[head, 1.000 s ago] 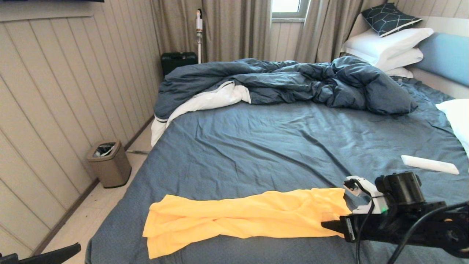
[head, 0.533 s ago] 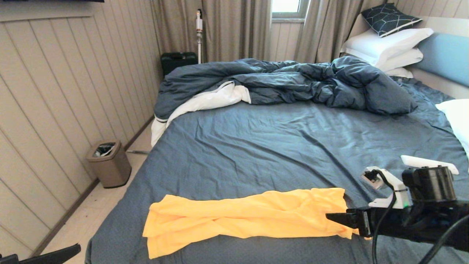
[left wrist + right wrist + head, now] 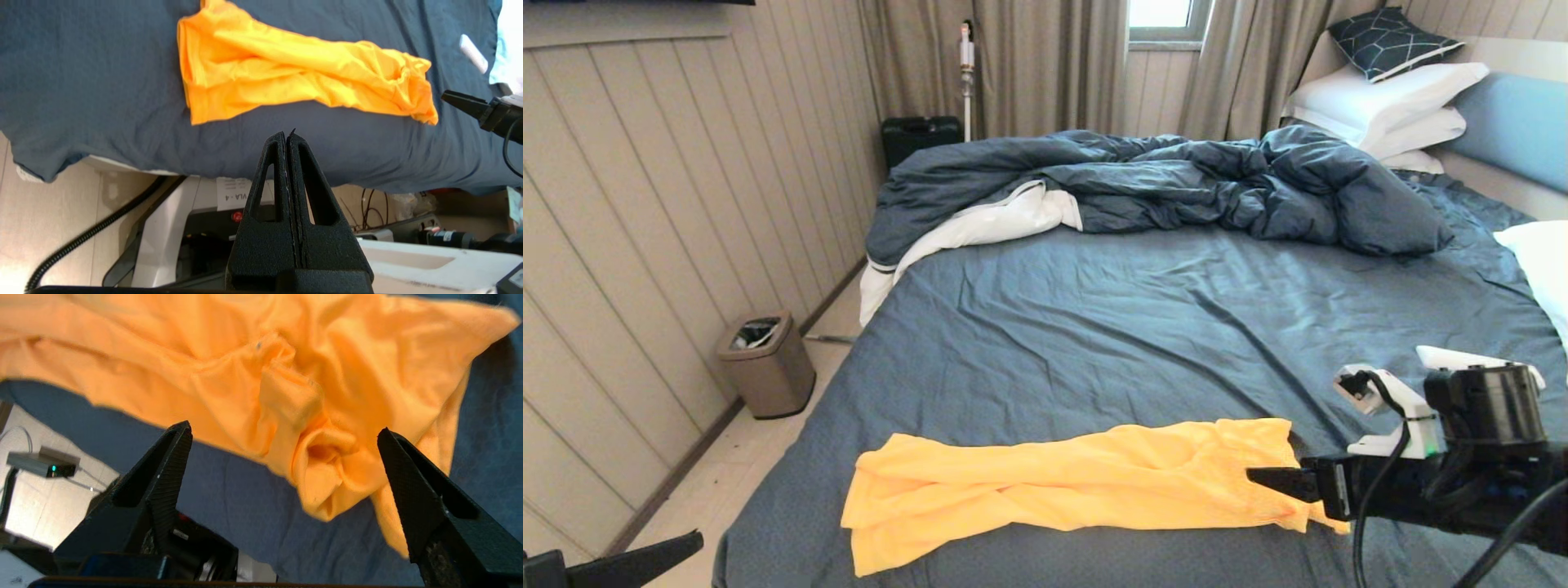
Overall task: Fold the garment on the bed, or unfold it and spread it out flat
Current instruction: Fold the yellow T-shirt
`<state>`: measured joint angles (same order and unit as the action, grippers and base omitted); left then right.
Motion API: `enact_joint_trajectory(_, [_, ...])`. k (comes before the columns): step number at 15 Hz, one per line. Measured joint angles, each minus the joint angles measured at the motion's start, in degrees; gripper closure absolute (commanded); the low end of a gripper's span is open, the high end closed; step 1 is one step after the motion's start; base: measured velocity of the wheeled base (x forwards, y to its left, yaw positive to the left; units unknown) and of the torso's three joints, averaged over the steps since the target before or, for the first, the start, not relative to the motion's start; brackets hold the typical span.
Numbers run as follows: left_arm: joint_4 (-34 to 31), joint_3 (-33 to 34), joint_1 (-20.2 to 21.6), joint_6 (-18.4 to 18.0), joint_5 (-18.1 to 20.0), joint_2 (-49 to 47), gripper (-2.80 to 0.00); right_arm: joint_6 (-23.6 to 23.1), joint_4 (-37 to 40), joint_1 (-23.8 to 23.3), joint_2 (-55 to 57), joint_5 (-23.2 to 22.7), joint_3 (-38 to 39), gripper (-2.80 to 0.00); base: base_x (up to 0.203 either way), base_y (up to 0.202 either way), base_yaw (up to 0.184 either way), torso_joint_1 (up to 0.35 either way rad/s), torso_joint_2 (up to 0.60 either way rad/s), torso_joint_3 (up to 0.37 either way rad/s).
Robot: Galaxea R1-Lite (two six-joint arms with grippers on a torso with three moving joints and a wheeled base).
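The garment [image 3: 1062, 486], a bright yellow T-shirt, lies bunched in a long crumpled strip across the near part of the bed [image 3: 1135, 327]. My right gripper [image 3: 1262, 478] hangs open just above the strip's right end, pointing left. In the right wrist view its fingers [image 3: 171, 465] stand wide apart either side of a rolled fold of the garment [image 3: 245, 355], touching nothing. My left gripper [image 3: 286, 134] is shut and empty, low off the bed's near left corner [image 3: 690, 541], away from the garment [image 3: 294, 77].
A rumpled dark blue duvet [image 3: 1176, 180] fills the far side of the bed, with white pillows [image 3: 1388, 98] at the far right. A white stick-shaped object [image 3: 1478, 358] lies behind my right arm. A bin [image 3: 766, 363] stands on the floor at the left.
My right gripper has opened wider over the garment's end and risen slightly. The garment's right corner now shows below it. The left arm has barely moved.
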<state>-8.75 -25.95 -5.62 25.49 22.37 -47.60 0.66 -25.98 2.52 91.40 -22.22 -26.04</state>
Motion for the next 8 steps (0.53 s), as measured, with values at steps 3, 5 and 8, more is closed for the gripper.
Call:
enact_joint_trajectory(3, [-0.14, -4.59, 0.0, 0.1, -0.39, -4.42, 0.0, 3.91, 1.96, 0.09, 2.45, 2.35, -4.74, 0.0, 0.0, 0.0, 0.0, 0.0, 0.0, 0.0])
enact_joint_trajectory(5, [-2.34, -9.65, -0.07, 0.23, -0.46, -9.69, 0.0, 5.15, 3.7, 0.69, 3.81, 2.54, -8.11, 0.0, 0.0, 0.0, 0.0, 0.0, 0.0, 0.0])
enact_joint_trajectory(8, [-7.63, -18.15, -3.36, 0.24, -0.41, -20.05, 0.0, 6.7, 12.2, 4.39, 4.77, 2.41, -15.16, 0.0, 0.0, 0.0, 0.0, 0.0, 0.0, 0.0])
